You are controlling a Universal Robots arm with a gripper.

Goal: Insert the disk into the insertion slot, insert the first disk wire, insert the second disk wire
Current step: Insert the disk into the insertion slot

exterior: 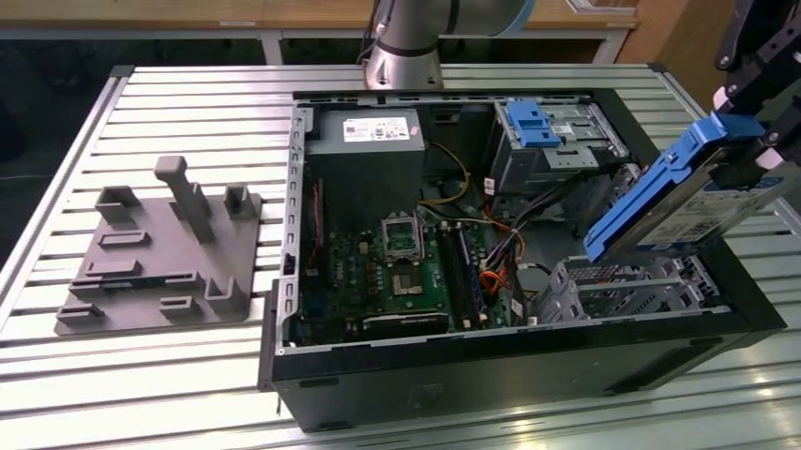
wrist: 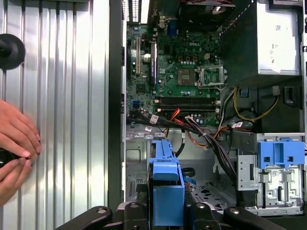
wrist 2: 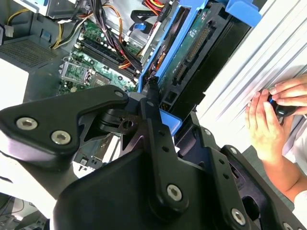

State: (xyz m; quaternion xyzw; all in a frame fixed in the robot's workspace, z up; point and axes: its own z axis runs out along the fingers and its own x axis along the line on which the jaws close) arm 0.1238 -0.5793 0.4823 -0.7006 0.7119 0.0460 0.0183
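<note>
My gripper (exterior: 748,131) is shut on the upper end of the disk (exterior: 676,202), a flat drive in a bright blue caddy. The disk hangs tilted above the open computer case's corner at the exterior view's right. Directly beneath it lies the insertion slot (exterior: 626,286), a low silver perforated cage. In the first wrist view the disk (wrist: 165,189) stands edge-on between my gripper's (wrist: 165,215) black fingers, over the insertion slot (wrist: 136,167). The second wrist view shows the disk (wrist 2: 192,52) running away from my gripper (wrist 2: 158,112), its connector side bare.
A taller silver cage with a blue latch (exterior: 551,131) stands behind the slot. Loose black and orange cables (exterior: 501,253) lie between motherboard (exterior: 400,272) and slot. A person's hands (wrist: 14,143) rest on the slatted table beside the case. A grey fixture (exterior: 163,253) sits at the exterior view's left.
</note>
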